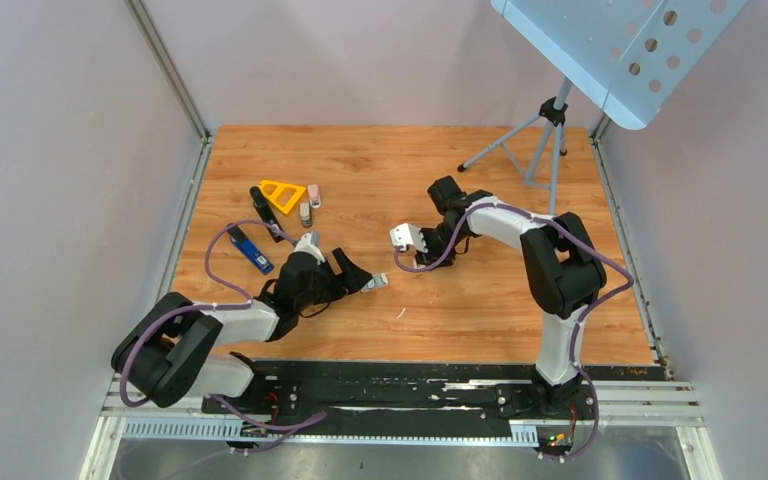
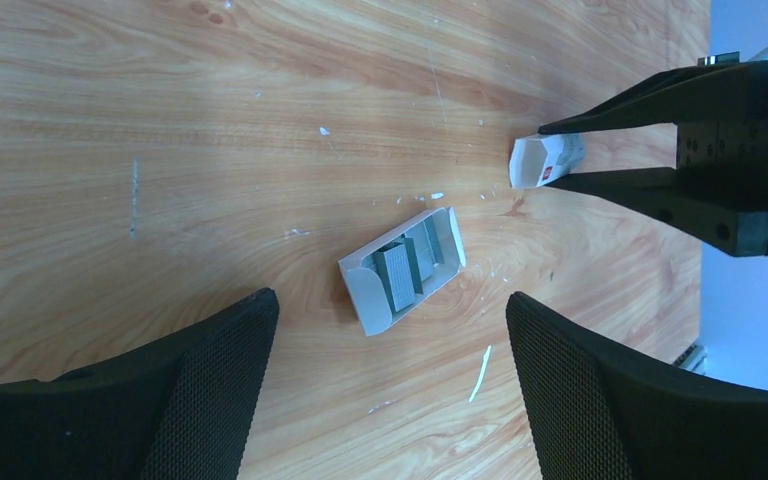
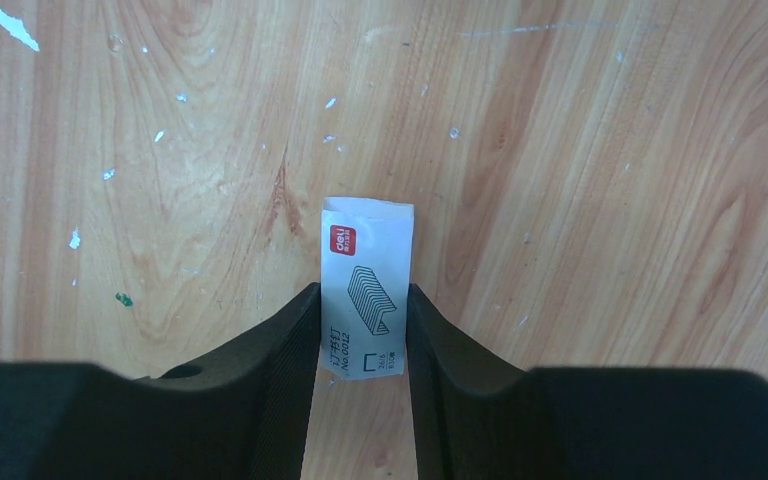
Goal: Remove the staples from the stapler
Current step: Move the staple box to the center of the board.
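Two arms: both over mid counter (image 1: pixel 380 165)
Left end effector (image 2: pixel 388 305): released, jaws wide, above open staple tray (image 2: pixel 405 265), toward near edge
Right end effector (image 3: pixel 363 295): grasping white staple box sleeve (image 3: pixel 367 250), just beyond tray
Stapler (image 1: pixel 251 249): blue, flat, toward left edge, untouched
Far: yellow triangle (image 1: pixel 282 194) left; tripod (image 1: pixel 545 130) far-right corner

Robot lab test cell. Evidence: wood-grain counter (image 1: pixel 480 310) boxed in by plain pale wall panels (image 1: pixel 60 150) w/ alu frame posts (image 1: pixel 165 65); L arm (image 1: pixel 235 322) + R arm (image 1: pixel 555 275) bolted to black base rail (image 1: pixel 410 385) at near edge, cabling (image 1: pixel 210 262) exposed; tripod (image 1: pixel 545 135) + perforated panel (image 1: pixel 610 45) at back
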{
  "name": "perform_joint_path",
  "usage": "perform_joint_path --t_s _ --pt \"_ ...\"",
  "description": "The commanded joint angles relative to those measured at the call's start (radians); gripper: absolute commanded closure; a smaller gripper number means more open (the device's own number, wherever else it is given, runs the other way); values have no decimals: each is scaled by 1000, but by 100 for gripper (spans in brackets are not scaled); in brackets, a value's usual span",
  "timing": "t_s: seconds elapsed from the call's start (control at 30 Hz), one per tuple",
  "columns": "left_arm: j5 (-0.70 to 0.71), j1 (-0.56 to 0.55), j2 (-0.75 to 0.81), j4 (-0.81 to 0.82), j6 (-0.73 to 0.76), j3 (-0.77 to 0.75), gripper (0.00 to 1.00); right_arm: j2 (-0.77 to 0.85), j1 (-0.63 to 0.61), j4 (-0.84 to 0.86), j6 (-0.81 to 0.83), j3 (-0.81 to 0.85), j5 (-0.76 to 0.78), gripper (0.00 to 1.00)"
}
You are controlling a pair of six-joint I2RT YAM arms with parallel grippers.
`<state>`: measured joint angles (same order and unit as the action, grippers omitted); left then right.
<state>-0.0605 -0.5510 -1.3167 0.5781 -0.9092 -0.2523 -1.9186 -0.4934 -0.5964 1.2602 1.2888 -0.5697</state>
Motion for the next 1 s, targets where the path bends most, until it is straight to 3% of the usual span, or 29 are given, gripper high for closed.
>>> perform_joint_path --t_s 0.0,0.27,0.63,0.97 --pt "-34 9 -58 -38 -6 -23 15 -28 -46 -46 29 6 30 62" --pt "-38 8 -89 -99 0 -59 26 -46 -106 -46 -11 37 37 62" --pt "57 8 41 -252 7 -36 34 -77 -186 -46 -71 69 54 63" --pt "22 8 -16 -196 0 -30 50 -107 -217 -47 -108 104 77 63"
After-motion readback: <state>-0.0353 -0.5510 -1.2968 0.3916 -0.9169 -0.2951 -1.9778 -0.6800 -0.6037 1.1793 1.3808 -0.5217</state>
